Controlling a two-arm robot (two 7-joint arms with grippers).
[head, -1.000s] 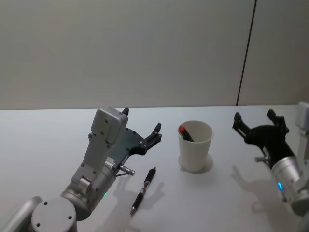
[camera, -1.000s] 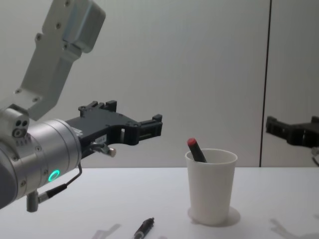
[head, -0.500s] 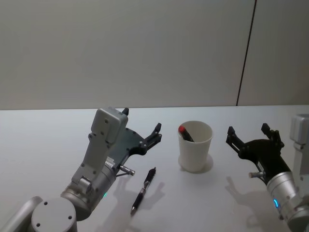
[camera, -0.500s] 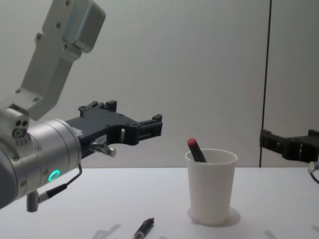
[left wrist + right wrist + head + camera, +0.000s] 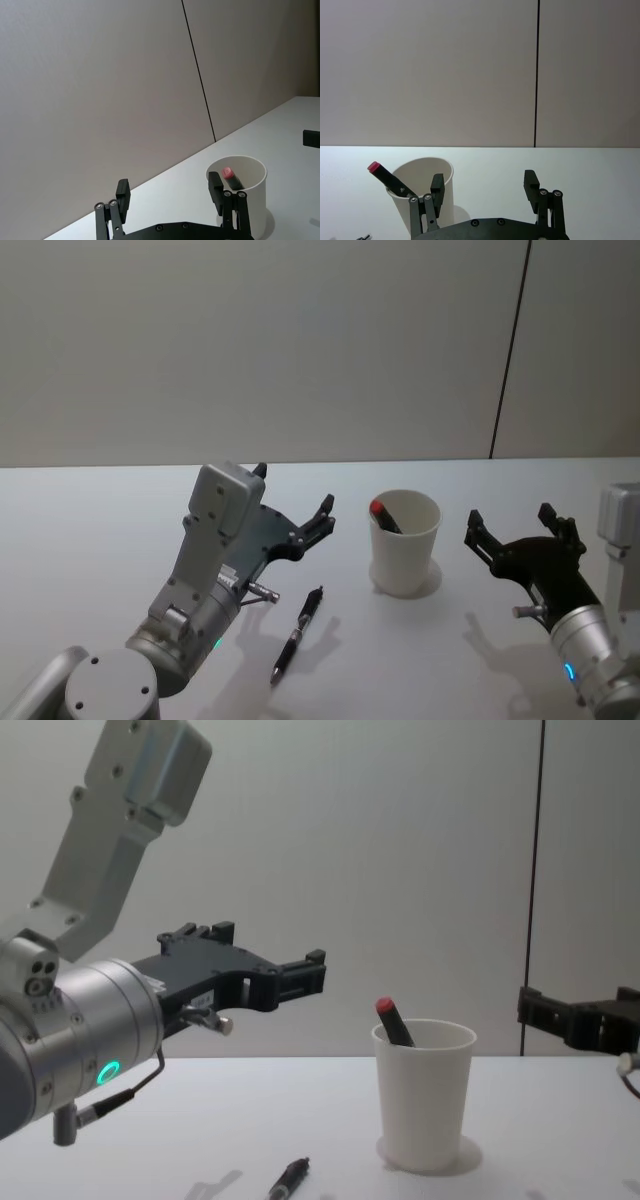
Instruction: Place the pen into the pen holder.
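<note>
White paper forms the pen holder (image 5: 404, 545), which stands upright on the table (image 5: 100, 530) with a red-capped marker (image 5: 385, 517) leaning inside. The black pen (image 5: 297, 633) lies flat on the table, near the pen holder's left side and close to the left gripper (image 5: 293, 492).

The likely step is pick-up: descend over the barrel's middle, straddle it, then close squarely.

The left jaws are wide apart and hold nothing. The right gripper (image 5: 510, 522), to the right of the pen holder, is also spread and empty, touching nothing.

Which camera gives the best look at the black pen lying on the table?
The head view: the whole pen lies in plain sight, left of the cup. The chest view catches one end at its bottom edge.
</note>
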